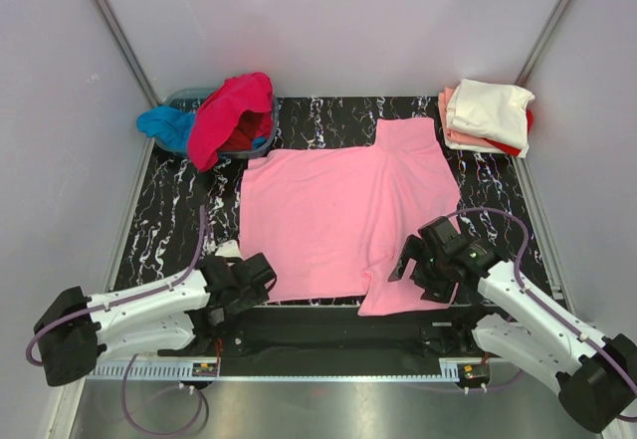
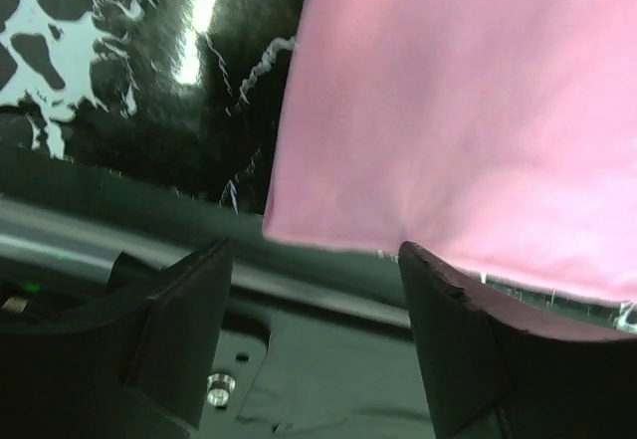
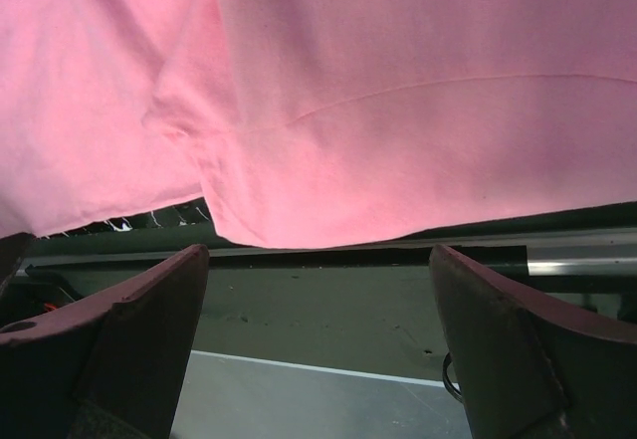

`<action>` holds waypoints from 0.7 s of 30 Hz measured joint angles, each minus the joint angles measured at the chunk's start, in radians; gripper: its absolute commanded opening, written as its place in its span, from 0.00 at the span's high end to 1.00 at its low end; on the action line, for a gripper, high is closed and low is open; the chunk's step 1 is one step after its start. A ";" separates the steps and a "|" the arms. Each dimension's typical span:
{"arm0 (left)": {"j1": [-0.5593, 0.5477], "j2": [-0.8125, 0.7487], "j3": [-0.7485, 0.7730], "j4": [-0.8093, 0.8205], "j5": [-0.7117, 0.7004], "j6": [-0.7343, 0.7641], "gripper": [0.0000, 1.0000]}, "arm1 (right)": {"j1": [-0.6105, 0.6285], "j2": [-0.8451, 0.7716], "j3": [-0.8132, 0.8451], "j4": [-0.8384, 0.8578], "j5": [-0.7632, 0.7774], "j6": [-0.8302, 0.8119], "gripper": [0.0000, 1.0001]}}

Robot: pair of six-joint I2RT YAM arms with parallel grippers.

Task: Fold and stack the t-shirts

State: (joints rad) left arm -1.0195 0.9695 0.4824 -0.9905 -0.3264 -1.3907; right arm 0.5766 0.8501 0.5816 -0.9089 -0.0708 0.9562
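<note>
A light pink t-shirt point(image 1: 343, 215) lies spread flat across the middle of the black marbled table point(image 1: 169, 230), one sleeve reaching toward 1 o'clock and the other lapping over the table's near edge at 5 o'clock. The left claw point(image 1: 261, 272) sits at 7 o'clock by the shirt's near corner, its fingers spread apart and holding nothing, with the corner just ahead of them in the wrist view. The right claw point(image 1: 403, 260) is at 5 o'clock over the near sleeve, also wide open and empty. At 11 o'clock a hot pink t-shirt point(image 1: 234, 110) and a bright blue t-shirt point(image 1: 164, 123) spill out of a grey-blue basin point(image 1: 184, 94). At 1 o'clock a folded stack has a cream white t-shirt point(image 1: 488, 109) on top, with salmon point(image 1: 450, 132) and red point(image 1: 525, 120) edges showing beneath it.
</note>
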 measured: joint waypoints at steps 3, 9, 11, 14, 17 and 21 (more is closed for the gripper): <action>0.063 -0.038 -0.041 0.032 0.002 0.018 0.28 | 0.000 0.002 -0.003 0.012 -0.002 -0.003 0.00; 0.104 -0.100 -0.060 0.057 0.000 0.045 0.37 | 0.000 0.014 -0.033 0.044 -0.006 -0.007 0.00; 0.118 -0.099 -0.061 0.056 0.000 0.056 0.45 | 0.001 0.024 -0.042 0.052 -0.013 -0.008 0.00; 0.146 -0.105 -0.065 0.038 0.004 0.079 0.71 | 0.001 0.028 -0.051 0.058 -0.021 -0.009 0.00; 0.167 -0.127 -0.066 0.017 0.005 0.108 0.93 | 0.001 0.028 -0.053 0.059 -0.021 -0.010 0.00; 0.175 -0.150 -0.069 0.065 -0.017 0.132 1.00 | 0.001 0.028 -0.053 0.052 -0.015 -0.015 0.00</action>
State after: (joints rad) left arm -0.8440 0.8200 0.4129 -0.9257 -0.3435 -1.2591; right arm 0.5774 0.8783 0.5289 -0.8566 -0.0860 0.9413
